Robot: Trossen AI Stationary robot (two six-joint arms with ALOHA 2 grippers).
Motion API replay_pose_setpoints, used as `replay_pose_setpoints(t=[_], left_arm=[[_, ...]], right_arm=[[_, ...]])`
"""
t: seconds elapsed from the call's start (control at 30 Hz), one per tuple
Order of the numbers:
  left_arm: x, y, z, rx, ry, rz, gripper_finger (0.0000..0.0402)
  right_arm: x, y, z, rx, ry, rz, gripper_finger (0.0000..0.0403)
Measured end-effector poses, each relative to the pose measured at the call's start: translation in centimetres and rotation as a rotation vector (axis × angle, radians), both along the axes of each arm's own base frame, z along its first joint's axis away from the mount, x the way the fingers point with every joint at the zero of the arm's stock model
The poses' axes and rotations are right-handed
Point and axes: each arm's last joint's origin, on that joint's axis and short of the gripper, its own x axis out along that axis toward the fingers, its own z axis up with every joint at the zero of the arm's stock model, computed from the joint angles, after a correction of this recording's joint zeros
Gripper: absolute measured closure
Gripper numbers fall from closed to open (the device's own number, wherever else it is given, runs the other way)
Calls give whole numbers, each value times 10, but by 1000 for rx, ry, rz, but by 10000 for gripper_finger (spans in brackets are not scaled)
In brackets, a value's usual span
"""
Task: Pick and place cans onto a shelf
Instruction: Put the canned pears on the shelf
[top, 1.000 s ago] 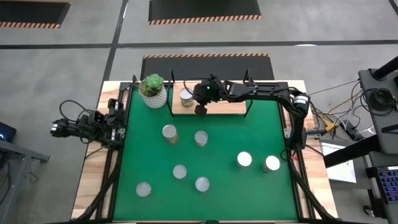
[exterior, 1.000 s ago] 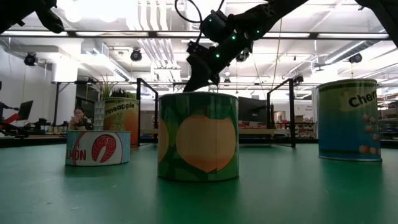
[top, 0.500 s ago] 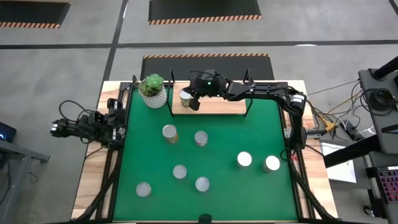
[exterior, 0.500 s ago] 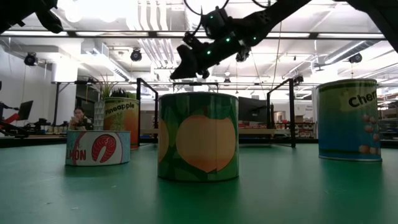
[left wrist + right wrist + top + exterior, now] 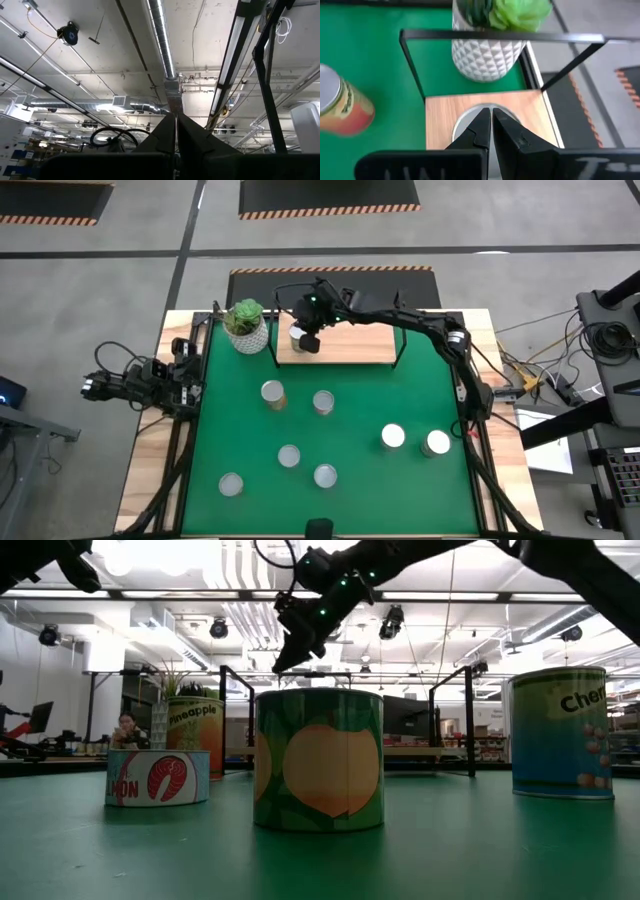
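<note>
The can (image 5: 480, 120) stands upright at the shelf's (image 5: 350, 351) left end beside the plant pot (image 5: 487, 57), directly under my right end effector (image 5: 491, 131), whose fingers are closed together, empty.

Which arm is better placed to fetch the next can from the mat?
Right. Its claw hovers shut over the shelf, beside the cans on the mat. The left claw sits folded off the table's edge.

A large industrial lab or warehouse hall is showing here: exposed ceiling ducts (image 5: 162, 47), strip lights (image 5: 245, 595) hanging overhead, hazard-striped floor mats (image 5: 330, 197) lying around the table (image 5: 140, 480)
</note>
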Motion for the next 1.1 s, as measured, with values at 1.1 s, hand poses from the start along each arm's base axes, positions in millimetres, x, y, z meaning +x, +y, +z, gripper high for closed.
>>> replay_pose_setpoints(t=[1.1], left_arm=[[-2, 0, 2, -5, -25, 0, 402]], right_arm=[[20, -50, -52, -71, -26, -86, 394]])
